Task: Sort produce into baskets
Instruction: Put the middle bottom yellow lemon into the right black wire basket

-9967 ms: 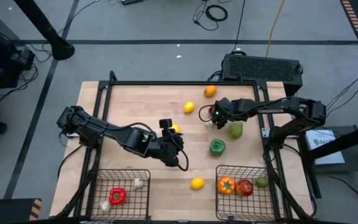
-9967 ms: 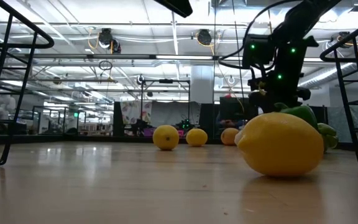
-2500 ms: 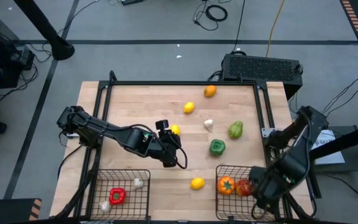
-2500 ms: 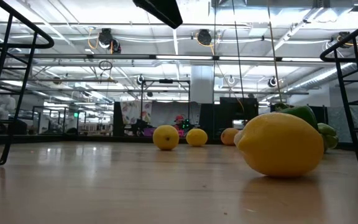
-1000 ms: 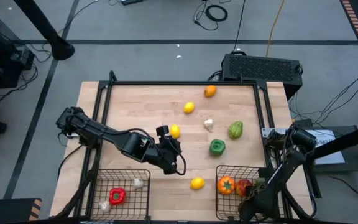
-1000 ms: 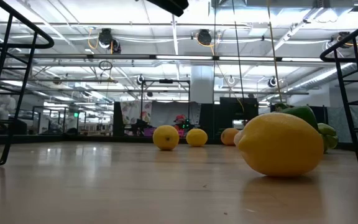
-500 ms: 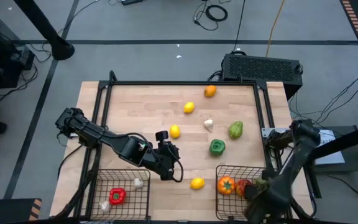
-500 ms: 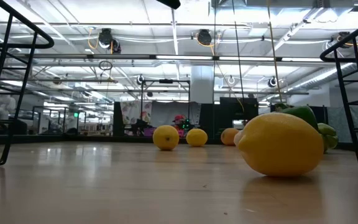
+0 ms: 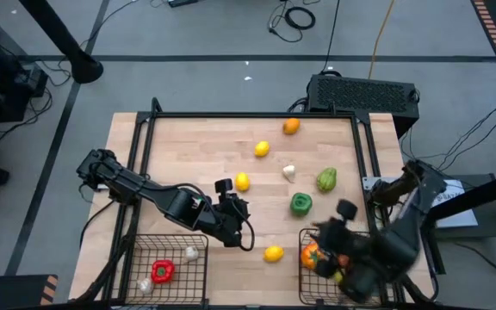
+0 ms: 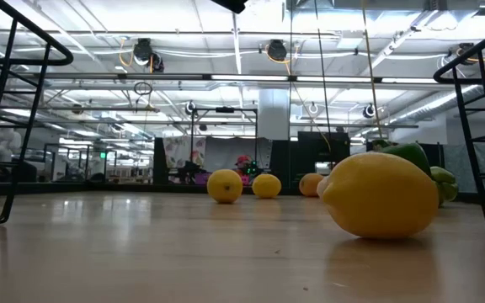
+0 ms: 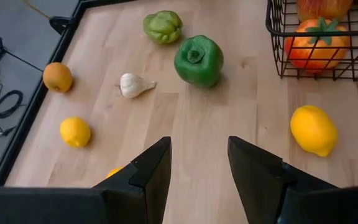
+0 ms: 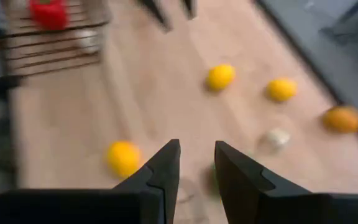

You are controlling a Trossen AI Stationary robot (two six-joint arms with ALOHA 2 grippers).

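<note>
Your left gripper (image 9: 231,226) is hovering over the table (image 9: 188,146) near its middle, between the two baskets' side and the loose produce. In its wrist view the fingers (image 11: 152,171) are standing apart with bare wood between them, gripping nothing and touching nothing.

Your right gripper (image 9: 338,245) is showing as a blur above the right basket (image 9: 310,282). Its wrist view shows its two fingers (image 12: 165,167) parted by a narrow gap, empty, with the table below.

The high view is giving you the full layout: the left basket (image 9: 172,244) is holding a red pepper (image 9: 162,271) and two garlic bulbs (image 9: 191,253), while the right basket is holding an orange tomato (image 9: 309,255), partly hidden by the arm. Loose on the table are lying three lemons (image 9: 273,253), (image 9: 242,181), (image 9: 262,149), an orange (image 9: 291,126), a garlic (image 9: 289,172), a dark green pepper (image 9: 300,203) and a paler green one (image 9: 326,180).

The left wrist view is showing what the high view hides: the tomato (image 11: 316,42) sitting clear inside the basket wall (image 11: 272,37), with a red fruit (image 11: 323,7) beside it. The low view is showing only a dark tip of the left gripper at its top edge, the near lemon (image 10: 380,194) large in front and other fruit behind.
</note>
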